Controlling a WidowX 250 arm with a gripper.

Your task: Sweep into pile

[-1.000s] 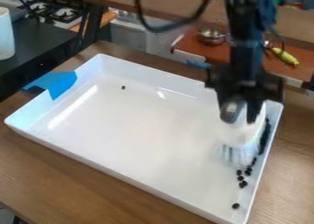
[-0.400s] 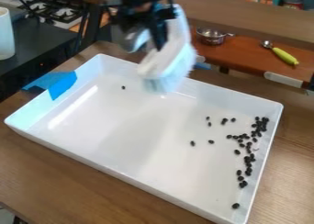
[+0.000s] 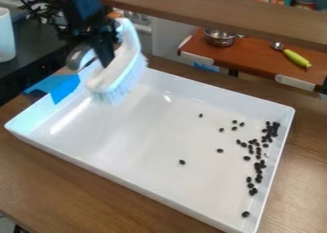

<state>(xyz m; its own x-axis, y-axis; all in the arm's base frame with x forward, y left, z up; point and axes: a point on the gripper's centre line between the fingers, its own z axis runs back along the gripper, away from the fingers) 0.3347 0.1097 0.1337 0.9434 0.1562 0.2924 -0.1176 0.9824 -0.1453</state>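
Gripping the scrub brush (image 3: 121, 67) in the jaws; could scatter black beans (image 3: 258, 166) well away from them by sweeping too fast.

wooden tabletop (image 3: 64, 189) | red-brown shelf (image 3: 252, 58) behind | dark counter (image 3: 33, 42) left

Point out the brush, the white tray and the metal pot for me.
Brush (image 3: 123, 85): camera view, on its pale bristles.
White tray (image 3: 223, 99): camera view, on the inner face of its far wall.
Metal pot (image 3: 220, 39): camera view, on its side.
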